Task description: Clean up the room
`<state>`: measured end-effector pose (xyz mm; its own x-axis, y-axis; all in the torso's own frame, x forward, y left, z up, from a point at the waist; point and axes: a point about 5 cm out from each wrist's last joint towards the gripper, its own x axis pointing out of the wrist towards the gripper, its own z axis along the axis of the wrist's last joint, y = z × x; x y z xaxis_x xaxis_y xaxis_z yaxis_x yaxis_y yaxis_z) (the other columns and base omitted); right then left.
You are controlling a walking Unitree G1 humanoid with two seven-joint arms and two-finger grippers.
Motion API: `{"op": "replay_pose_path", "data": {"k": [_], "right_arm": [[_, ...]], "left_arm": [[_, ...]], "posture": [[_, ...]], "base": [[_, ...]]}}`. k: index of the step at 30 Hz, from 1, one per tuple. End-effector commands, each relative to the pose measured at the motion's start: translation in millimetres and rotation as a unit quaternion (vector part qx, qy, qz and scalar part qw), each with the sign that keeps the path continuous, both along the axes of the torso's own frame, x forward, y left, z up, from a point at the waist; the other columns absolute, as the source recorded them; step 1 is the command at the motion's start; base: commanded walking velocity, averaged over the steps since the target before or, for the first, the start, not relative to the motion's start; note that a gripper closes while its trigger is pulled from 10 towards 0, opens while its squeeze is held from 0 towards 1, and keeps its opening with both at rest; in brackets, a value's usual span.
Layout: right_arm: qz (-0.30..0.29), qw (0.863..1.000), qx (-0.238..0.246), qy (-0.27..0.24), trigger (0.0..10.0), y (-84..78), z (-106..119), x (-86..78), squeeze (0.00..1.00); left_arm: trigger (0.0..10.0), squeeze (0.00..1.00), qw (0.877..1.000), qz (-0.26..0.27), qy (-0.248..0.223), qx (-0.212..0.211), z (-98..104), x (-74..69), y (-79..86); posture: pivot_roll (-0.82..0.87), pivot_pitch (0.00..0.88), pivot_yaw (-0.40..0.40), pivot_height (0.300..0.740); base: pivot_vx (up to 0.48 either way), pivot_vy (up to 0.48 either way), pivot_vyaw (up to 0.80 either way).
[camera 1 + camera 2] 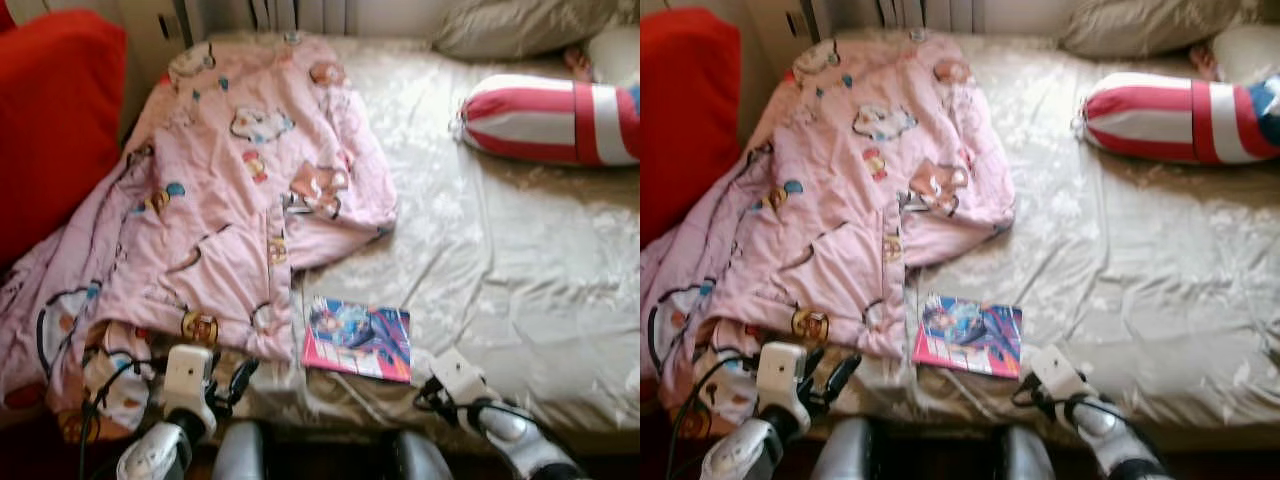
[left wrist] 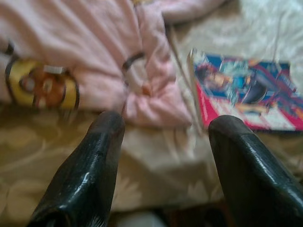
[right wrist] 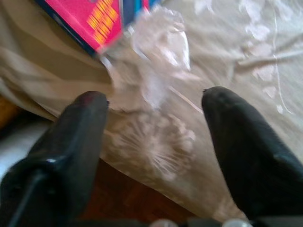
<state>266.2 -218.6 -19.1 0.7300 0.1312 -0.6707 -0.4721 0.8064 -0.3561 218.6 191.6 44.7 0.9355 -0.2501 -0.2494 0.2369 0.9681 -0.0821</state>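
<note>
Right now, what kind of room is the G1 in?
Most likely a bedroom. It faces a bed with a beige sheet, a crumpled pink quilt with cartoon prints, and a pillow plus a striped bolster at the far end. A magazine lies near the front edge.

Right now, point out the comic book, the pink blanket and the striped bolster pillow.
comic book (image 1: 358, 340), left eye view, middle of its cover.
pink blanket (image 1: 215, 215), left eye view, its central fold.
striped bolster pillow (image 1: 540, 118), left eye view, red-and-white body.
</note>
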Motion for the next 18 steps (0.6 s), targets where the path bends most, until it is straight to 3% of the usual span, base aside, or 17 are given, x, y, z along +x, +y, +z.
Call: {"op": "replay_pose_path", "data": {"k": [1, 4, 5, 6, 14, 18], "right_arm": [[0.002, 1.0, -0.013, 0.003, 10.0, -7.0, 2, 0.7, 1.0], [0.004, 1.0, -0.029, 0.002, 10.0, -14.3, 10, 8.2, 1.0], [0.005, 1.0, -0.03, 0.006, 10.0, -16.1, 11, 9.0, 0.76], [0.004, 1.0, -0.021, 0.012, 10.0, -16.1, 11, 8.9, 0.0], [0.033, 0.999, -0.027, 0.001, 10.0, -16.6, 22, 19.4, 0.0], [0.057, 0.996, -0.068, -0.007, 10.0, -18.1, 27, 24.7, 0.0]], "left_arm": [[10.0, 0.0, 1.0, -0.005, 0.011, 0.003, 0, -7.3, 0.9], [10.0, 0.0, 1.0, -0.005, 0.019, 0.006, 2, -13.9, 4.4], [10.0, 0.0, 1.0, -0.004, 0.021, 0.007, 3, -16.3, 5.5], [10.0, 0.0, 1.0, -0.004, 0.022, 0.008, 3, -17.4, 5.9], [10.0, 0.0, 0.999, -0.008, 0.033, 0.014, 9, -27.4, 8.6], [10.0, 0.0, 0.999, -0.007, 0.037, 0.015, 12, -33.3, 10.3]], "posture": [[0.15, 0.306, -0.02, 0.642], [0.16, 0.323, -0.013, 0.642], [0.17, 0.33, -0.008, 0.642], [0.17, 0.332, -0.007, 0.642], [0.2, 0.359, 0.007, 0.642], [0.21, 0.372, 0.016, 0.642]], "base": [[0.0, 0.0, 0.0], [0.0, 0.0, 0.0], [0.0, 0.0, 0.0], [0.0, 0.0, 0.0], [0.0, 0.0, 0.0], [0.0, 0.0, 0.0]]}}
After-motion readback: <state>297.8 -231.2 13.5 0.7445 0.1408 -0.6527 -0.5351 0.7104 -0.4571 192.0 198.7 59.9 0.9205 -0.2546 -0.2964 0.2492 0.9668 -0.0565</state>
